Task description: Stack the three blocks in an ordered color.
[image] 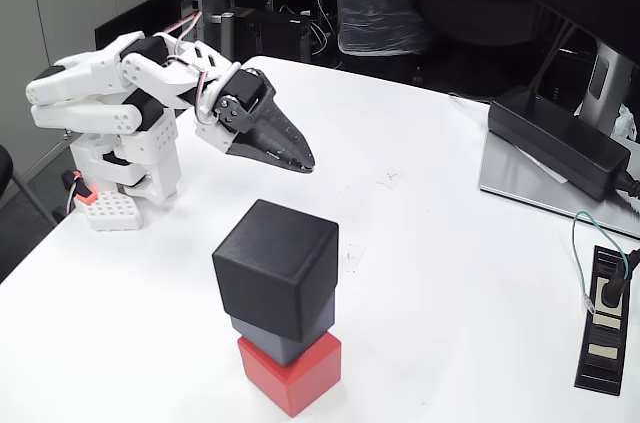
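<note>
Three cubes stand in one column at the near edge of the white surface (pixel 420 203) in the fixed view: red cube (pixel 290 373) at the bottom, blue-grey cube (pixel 283 333) in the middle, black cube (pixel 275 268) on top. The black cube is twisted slightly against the two below and overhangs the blue-grey one toward the left. The column looks upright.

The fingers (pixel 300 162) are near the middle of the view, tips together, holding nothing. They point down and right. The arm is folded back over its white base (pixel 135 168).

Key relation: the stack lies nearer than the fingertips and slightly left, well apart from them, with bare surface between. The cubes have no long axis; the faces sit at an angle to the finger line.

Judgement: stacking appears complete; what is left would be a retreat to rest, not an approach.

Room: open surface right of and beyond the stack. A dark power brick (pixel 555 143) and a power strip (pixel 603 323) lie at far right, clear of the stack. A small white perforated block (pixel 108 209) sits beside the base.

Risk: the stack stands close to the near edge; any nudge could topple the overhanging top cube.
</note>
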